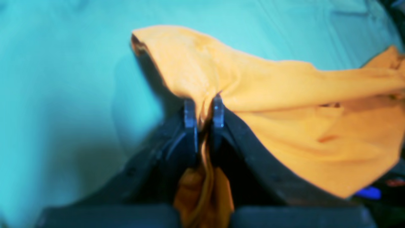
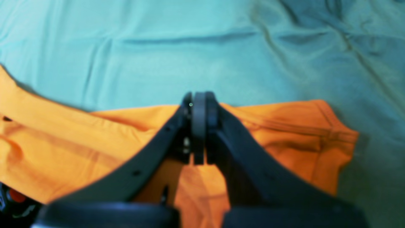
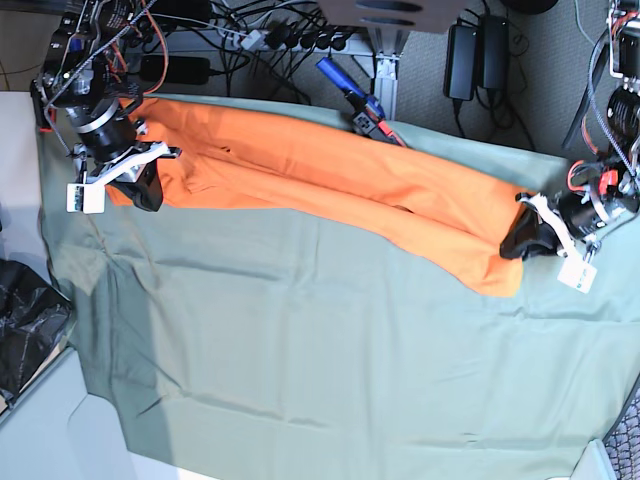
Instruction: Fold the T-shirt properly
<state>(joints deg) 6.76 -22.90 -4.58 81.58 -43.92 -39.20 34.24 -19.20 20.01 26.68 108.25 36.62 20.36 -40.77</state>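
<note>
The orange T-shirt (image 3: 330, 180) lies bunched in a long band across the far part of the green cloth (image 3: 300, 350), from one arm to the other. At the band's right end, my left gripper (image 3: 520, 240) is shut on the T-shirt. In the left wrist view a fold of the T-shirt (image 1: 284, 88) is pinched between the left gripper (image 1: 204, 110) tips and hangs behind them. My right gripper (image 3: 145, 190) sits at the band's left end. In the right wrist view the right gripper (image 2: 199, 98) is shut at the edge of the T-shirt (image 2: 63, 142). No cloth shows between its tips.
Cables and power bricks (image 3: 465, 50) crowd the floor beyond the table's far edge. A blue and red tool (image 3: 360, 105) lies at the far edge by the shirt. A black bag (image 3: 25, 320) sits off the table's left side. The green cloth (image 2: 158, 47) is wrinkled.
</note>
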